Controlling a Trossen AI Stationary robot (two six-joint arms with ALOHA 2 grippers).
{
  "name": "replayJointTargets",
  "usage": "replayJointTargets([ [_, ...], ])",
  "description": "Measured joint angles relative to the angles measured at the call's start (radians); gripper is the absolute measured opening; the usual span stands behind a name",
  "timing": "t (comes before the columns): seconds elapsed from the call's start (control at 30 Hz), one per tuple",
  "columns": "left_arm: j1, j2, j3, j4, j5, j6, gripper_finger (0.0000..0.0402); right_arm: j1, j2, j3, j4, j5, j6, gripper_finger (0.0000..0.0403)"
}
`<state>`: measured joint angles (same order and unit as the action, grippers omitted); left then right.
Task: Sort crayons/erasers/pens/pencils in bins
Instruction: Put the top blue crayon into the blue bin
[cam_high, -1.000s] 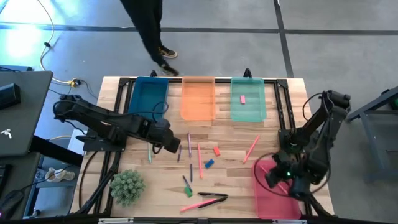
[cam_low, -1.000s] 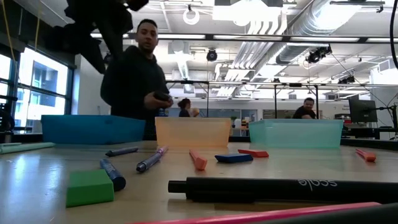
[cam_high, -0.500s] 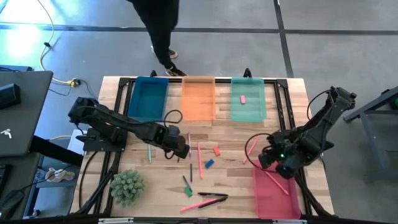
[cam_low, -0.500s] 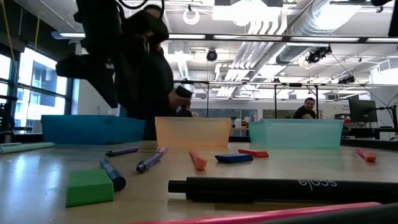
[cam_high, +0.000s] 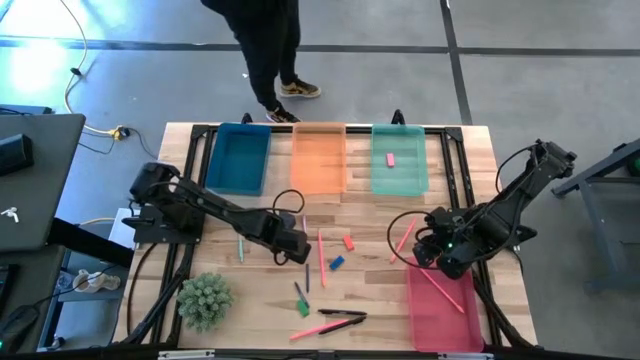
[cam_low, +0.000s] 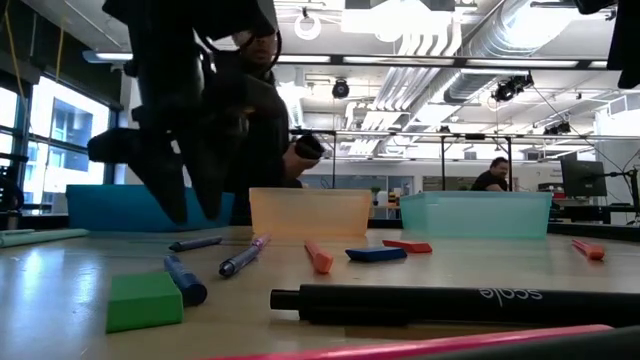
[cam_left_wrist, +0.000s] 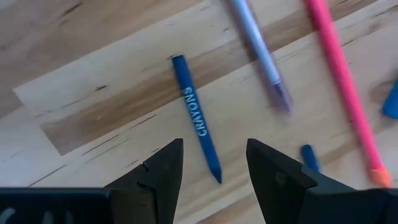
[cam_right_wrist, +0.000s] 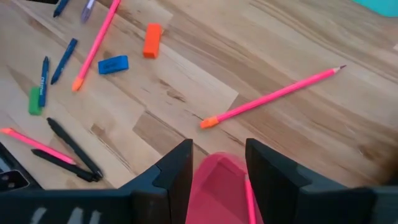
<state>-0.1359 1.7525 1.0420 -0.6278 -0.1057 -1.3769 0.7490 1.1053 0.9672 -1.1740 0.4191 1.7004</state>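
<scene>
We see the left gripper (cam_left_wrist: 210, 163) hovering with fingers parted and empty right over a blue crayon (cam_left_wrist: 197, 129) mid-table. The right gripper (cam_right_wrist: 217, 167), also parted and empty, hangs above the red-pink bin (cam_high: 443, 300). The red-orange eraser (cam_high: 348, 242) and blue eraser (cam_high: 336, 263) lie near each other between the arms.

Two robot arms, both matt black, built of tubular links with rounded joint housings. Left arm (cam_high: 200, 208): thin black cable looped beside its forward link, centre-left of the high view. Right arm (cam_high: 505, 205): black cable arcing off the wrist, small green indicator light near the wrist housing, right of frame. Left gripper (cam_left_wrist: 211, 177): two dark, angular, flat-faced fingers with bevelled edges. Right gripper (cam_right_wrist: 217, 177): fingers of matching form.
</scene>
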Motion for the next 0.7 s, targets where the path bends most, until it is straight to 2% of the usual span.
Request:
replayJointTargets([
  [0.47,-0.022,0.095,0.005,-0.005,0.003,-0.007,0.0163,-0.001,0.0,0.0,-0.013,-0.002,0.0,0.0142],
  [0.7,-0.023,0.097,0.004,-0.022,0.0,0.025,0.0111,-0.001,0.0,0.0,-0.012,0.002,0.0,0.0142],
])
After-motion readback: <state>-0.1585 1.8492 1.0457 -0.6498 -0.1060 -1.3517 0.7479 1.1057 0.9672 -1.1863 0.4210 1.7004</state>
